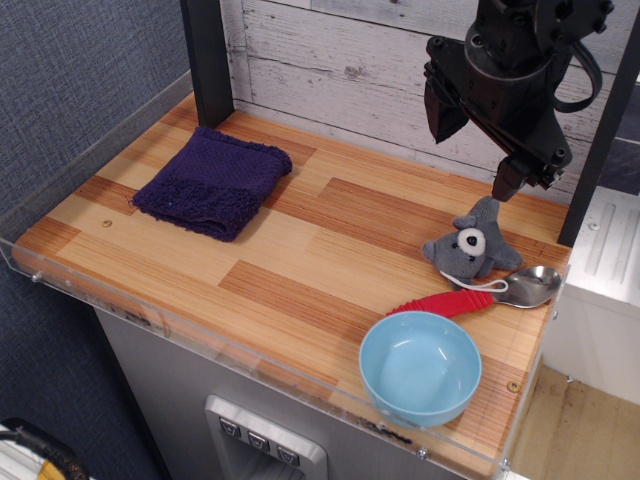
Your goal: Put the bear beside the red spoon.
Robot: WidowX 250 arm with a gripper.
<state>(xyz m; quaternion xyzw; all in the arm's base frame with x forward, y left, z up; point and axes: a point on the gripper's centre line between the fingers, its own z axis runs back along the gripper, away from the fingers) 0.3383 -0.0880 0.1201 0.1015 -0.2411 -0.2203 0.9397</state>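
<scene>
Bear [467, 249] lies on the wooden surface [300, 250], touching the red spoon [478, 294] just behind its handle. Gripper [472, 142] hangs above it, jaws spread wide and empty.

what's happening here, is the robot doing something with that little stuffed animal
The robot arm's gripper hangs open above the right side of the table, holding nothing. The grey plush bear lies on the wood right next to the red spoon, its white string loop draped over the spoon's handle. A blue bowl sits in front of them, and a purple towel lies far off on the left. So the bear appears to be placed beside the spoon already.
</scene>
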